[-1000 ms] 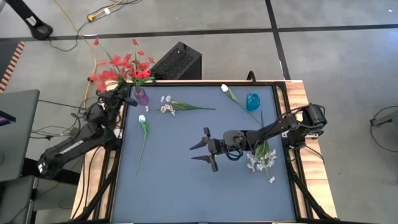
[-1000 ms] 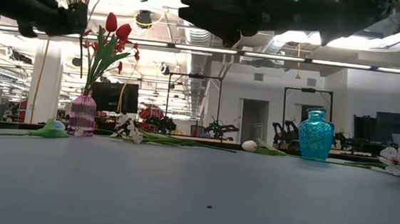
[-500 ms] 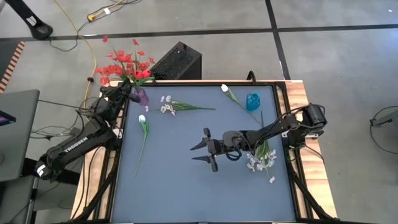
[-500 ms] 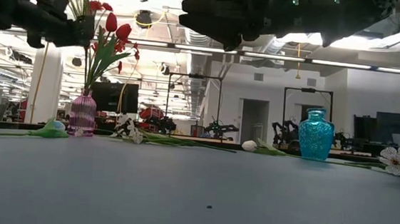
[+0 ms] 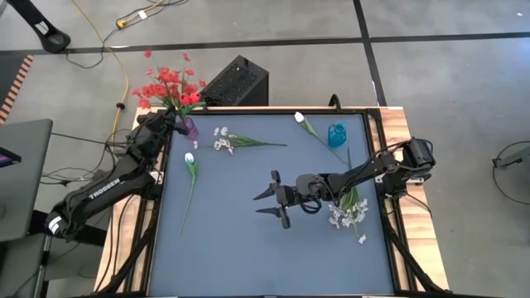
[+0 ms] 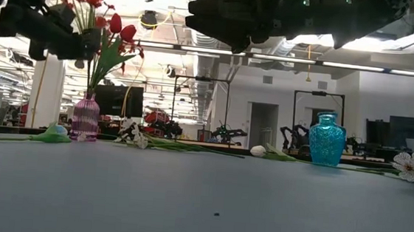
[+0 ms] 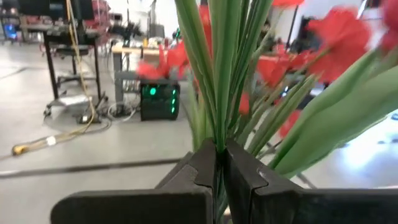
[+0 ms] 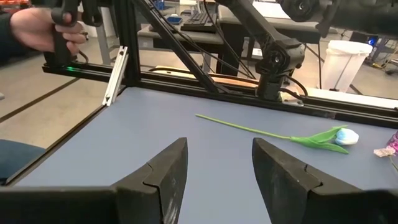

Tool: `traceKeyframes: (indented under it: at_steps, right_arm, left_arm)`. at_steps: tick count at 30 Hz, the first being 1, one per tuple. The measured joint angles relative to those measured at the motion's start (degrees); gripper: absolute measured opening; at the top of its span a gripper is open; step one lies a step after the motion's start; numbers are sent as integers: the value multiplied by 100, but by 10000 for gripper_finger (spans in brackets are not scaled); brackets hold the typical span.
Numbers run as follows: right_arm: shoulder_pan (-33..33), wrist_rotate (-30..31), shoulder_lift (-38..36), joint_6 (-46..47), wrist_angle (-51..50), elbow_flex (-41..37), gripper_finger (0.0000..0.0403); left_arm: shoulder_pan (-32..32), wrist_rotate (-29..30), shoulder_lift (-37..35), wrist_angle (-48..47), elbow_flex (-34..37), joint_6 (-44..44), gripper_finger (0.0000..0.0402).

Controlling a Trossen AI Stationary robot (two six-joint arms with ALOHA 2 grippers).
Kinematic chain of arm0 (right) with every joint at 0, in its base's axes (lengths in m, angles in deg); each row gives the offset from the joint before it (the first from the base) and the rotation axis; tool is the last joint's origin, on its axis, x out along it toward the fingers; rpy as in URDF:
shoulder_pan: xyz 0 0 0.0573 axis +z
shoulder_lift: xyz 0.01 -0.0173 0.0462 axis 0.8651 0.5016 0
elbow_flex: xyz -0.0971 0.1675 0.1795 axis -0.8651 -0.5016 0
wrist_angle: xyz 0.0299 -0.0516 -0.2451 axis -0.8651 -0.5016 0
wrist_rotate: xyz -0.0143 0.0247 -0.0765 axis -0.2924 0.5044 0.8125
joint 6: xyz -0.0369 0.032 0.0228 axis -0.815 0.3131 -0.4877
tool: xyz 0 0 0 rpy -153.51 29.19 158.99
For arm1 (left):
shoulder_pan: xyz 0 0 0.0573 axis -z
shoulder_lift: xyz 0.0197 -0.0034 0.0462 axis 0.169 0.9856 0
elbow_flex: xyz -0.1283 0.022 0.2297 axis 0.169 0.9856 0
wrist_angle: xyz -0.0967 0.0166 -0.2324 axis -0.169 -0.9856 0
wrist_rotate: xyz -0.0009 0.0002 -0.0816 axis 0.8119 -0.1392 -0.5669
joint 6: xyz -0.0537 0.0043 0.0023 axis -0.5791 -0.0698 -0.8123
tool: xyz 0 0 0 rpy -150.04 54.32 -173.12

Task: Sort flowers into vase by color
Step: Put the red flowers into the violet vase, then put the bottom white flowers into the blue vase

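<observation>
High view showed my left gripper clenched on red flowers just above the purple vase, stems upright; my right gripper hung released, well apart from it.

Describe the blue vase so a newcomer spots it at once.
Look at the dark blue table, along its far edge near the right corner. The blue vase stands there upright and holds no flowers, unlike the purple vase at the far left corner, which holds red flowers.
</observation>
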Motion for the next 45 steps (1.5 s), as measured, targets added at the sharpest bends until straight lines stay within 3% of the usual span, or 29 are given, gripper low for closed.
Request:
traceKeyframes:
  at_steps: [24, 38, 45]
  right_arm:
    - [0, -1, 0, 2, 2, 0, 205]
    - [0, -2, 0, 2, 1, 0, 205]
    - [0, -2, 0, 2, 2, 0, 205]
  left_arm:
    - [-71, -37, 1340, -309, 0, -570, 3]
    - [-69, -41, 1193, -404, 0, -426, 89]
    - [-67, -40, 675, -1159, 0, -406, 111]
